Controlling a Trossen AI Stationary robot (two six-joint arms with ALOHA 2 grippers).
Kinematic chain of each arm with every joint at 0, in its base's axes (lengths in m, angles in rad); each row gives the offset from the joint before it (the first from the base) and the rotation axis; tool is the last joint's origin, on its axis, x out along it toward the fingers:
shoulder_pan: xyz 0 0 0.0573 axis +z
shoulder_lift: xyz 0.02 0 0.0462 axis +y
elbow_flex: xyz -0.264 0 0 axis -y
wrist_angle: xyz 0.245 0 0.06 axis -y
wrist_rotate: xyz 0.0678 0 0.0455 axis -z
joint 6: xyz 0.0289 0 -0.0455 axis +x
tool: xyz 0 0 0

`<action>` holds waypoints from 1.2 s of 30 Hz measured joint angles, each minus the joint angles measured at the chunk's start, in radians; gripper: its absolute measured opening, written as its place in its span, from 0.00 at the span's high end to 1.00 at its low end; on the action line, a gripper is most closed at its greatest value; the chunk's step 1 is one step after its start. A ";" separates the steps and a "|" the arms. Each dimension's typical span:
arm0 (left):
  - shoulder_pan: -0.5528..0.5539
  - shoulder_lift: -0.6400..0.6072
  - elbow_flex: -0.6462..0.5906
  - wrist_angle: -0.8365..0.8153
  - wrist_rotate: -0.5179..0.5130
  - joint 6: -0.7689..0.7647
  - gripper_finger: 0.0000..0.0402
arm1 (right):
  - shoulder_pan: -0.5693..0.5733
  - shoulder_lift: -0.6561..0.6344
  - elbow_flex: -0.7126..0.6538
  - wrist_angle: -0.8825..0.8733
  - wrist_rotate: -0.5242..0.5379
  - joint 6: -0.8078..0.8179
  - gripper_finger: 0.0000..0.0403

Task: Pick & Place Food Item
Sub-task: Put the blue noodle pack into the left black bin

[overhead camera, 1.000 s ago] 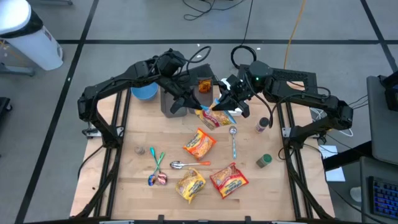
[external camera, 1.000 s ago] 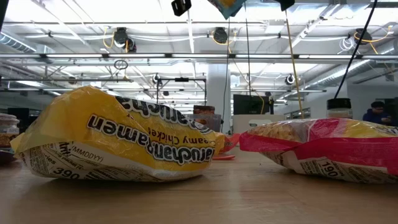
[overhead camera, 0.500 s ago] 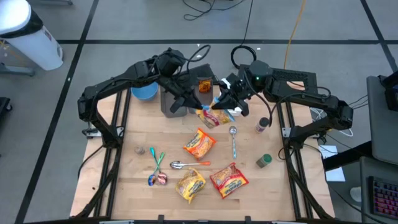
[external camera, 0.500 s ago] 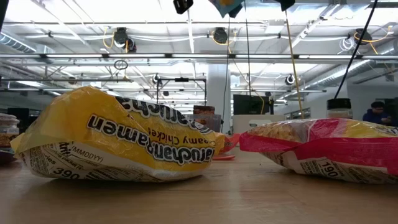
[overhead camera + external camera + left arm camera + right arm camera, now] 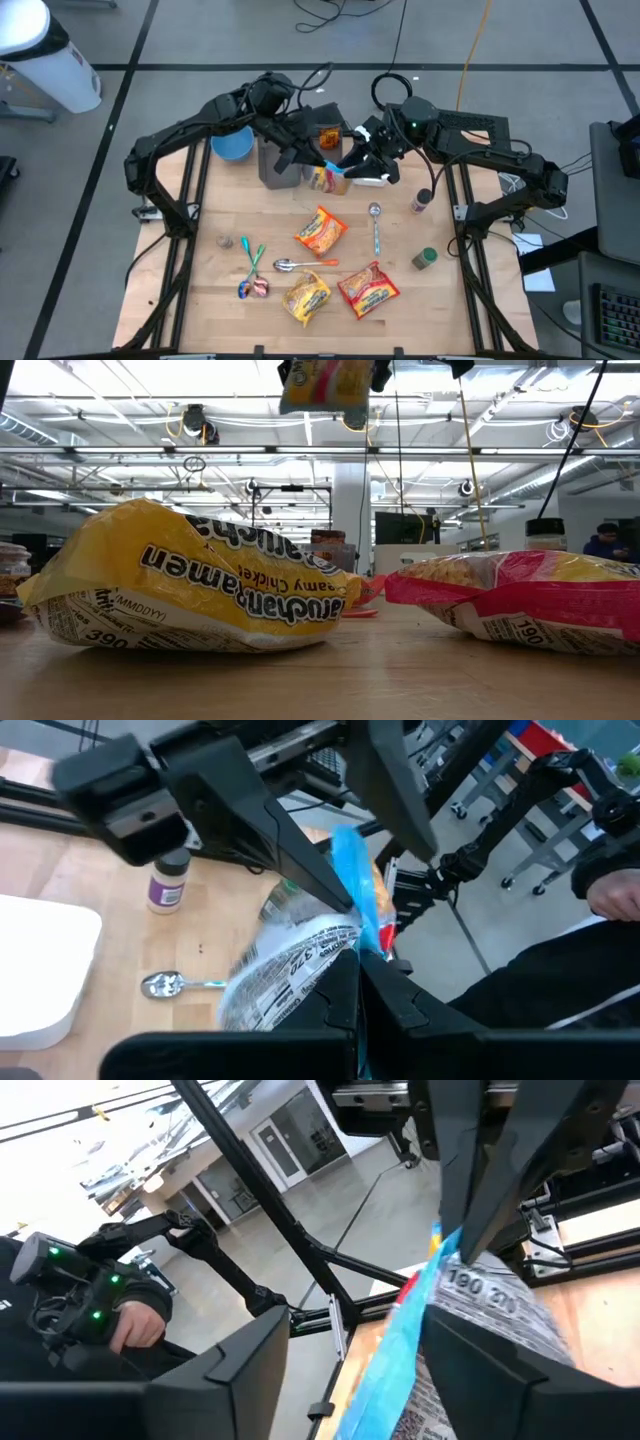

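Observation:
A ramen packet, yellow with a blue edge, hangs in the air over the table's far middle. It also shows at the top of the low view as the packet. My left gripper is shut on it. My right gripper stands open just to its right. In the right wrist view its fingers stand on either side of the packet's blue edge. I cannot tell whether they touch it. Three more ramen packets lie flat on the table: orange, yellow and red. My left gripper pinches the packet between its two shut fingers at one end, by the blue seam. The fingers come slanting down from the table's left. The packet hangs below and past them, clear of the table, its printed white back showing.
A grey bin and a blue bowl stand at the far left, a white container under my right gripper. Two spoons, a spice jar, a green-lidded jar and small wrapped sweets lie about.
My right gripper has opened and let go of the packet. The packet, held between both grippers before, has swung toward the table's left and dropped to hang from my left gripper, coming into the low view's top.

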State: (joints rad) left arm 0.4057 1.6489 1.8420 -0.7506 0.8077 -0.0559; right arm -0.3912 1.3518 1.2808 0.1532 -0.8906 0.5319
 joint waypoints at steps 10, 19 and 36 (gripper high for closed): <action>0.042 0.000 0.000 -0.002 -0.004 0.007 1.00 | -0.029 0.000 0.000 0.005 0.000 -0.005 0.39; 0.144 -0.063 0.001 -0.063 -0.008 0.053 1.00 | -0.127 -0.045 0.000 0.005 0.150 -0.068 0.41; 0.406 -0.143 -0.043 -0.222 0.085 0.196 1.00 | -0.212 -0.068 -0.015 -0.159 0.235 -0.170 0.41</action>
State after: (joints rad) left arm 0.8117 1.5063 1.7992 -0.9728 0.8931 0.1400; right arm -0.6033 1.2842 1.2663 -0.0055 -0.6560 0.3620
